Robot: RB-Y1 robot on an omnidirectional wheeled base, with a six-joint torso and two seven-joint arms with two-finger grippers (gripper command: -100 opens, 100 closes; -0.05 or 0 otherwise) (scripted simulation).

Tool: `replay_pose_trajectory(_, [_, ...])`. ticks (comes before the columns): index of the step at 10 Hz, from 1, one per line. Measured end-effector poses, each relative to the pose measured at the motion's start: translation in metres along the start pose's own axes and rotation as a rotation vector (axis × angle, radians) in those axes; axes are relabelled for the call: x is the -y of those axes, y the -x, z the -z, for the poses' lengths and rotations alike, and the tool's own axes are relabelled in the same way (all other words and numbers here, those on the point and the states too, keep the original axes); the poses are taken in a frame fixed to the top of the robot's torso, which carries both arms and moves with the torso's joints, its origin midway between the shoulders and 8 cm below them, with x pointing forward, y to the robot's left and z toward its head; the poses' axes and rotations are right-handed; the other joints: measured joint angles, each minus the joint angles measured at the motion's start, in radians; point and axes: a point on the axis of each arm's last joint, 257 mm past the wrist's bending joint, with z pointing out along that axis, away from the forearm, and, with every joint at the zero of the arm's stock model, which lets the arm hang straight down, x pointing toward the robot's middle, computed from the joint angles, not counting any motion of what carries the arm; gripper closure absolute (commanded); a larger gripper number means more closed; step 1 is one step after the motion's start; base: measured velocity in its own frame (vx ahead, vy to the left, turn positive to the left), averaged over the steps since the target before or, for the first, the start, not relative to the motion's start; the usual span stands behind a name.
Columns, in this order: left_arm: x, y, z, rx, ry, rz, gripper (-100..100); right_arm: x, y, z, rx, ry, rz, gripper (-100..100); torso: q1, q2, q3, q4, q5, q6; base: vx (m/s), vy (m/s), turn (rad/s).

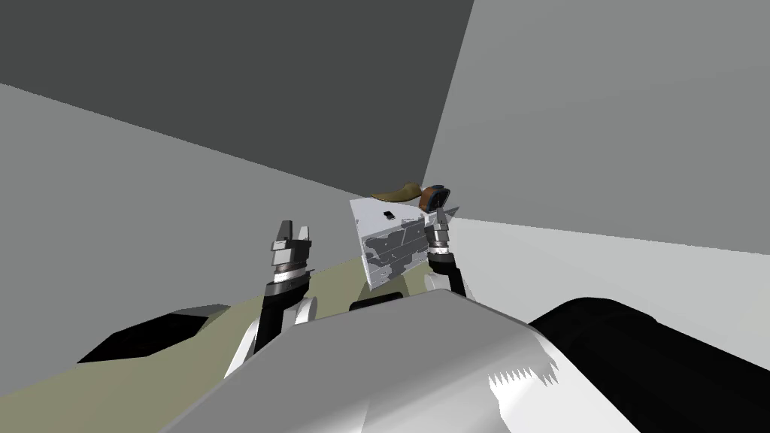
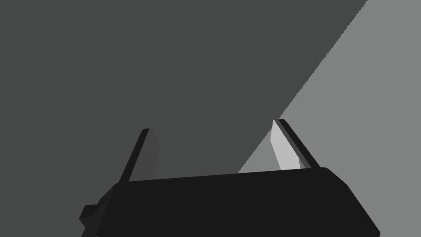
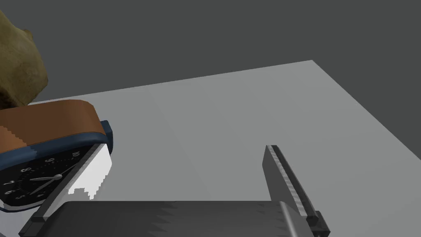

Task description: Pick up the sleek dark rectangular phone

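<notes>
My right gripper (image 3: 172, 173) is wide open and empty at the edge of the white grey-patched cabinet (image 1: 383, 255), just beside the round brown-and-blue-rimmed clock (image 3: 45, 164). My left gripper (image 2: 213, 148) is open and empty too. The small dark rectangular phone (image 1: 389, 215) lies flat on the cabinet top, apart from both.

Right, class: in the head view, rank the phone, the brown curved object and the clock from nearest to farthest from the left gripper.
1. The phone, left on the white cabinet top, nearest the left gripper.
2. The brown curved object, at the top's far edge.
3. The clock, far right corner, beside the right gripper.
</notes>
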Motion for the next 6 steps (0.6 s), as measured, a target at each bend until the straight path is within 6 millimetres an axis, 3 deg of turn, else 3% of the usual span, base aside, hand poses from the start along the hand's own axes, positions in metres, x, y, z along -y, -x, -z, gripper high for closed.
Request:
replay_pose_trajectory(3, [0.000,0.000,0.000,0.000,0.000,0.000,0,0.006,0.000,0.006,-0.052,-0.010,0.040,-100,0.004,0.001,0.001,0.000,0.001,0.000,-0.019,0.077,-0.030])
replay_pose_trajectory(6, [0.000,0.000,0.000,0.000,0.000,0.000,0,0.020,0.007,0.016,-0.121,-0.032,0.104,-100,0.008,0.003,0.001,0.001,0.002,0.000,-0.031,0.137,-0.047])
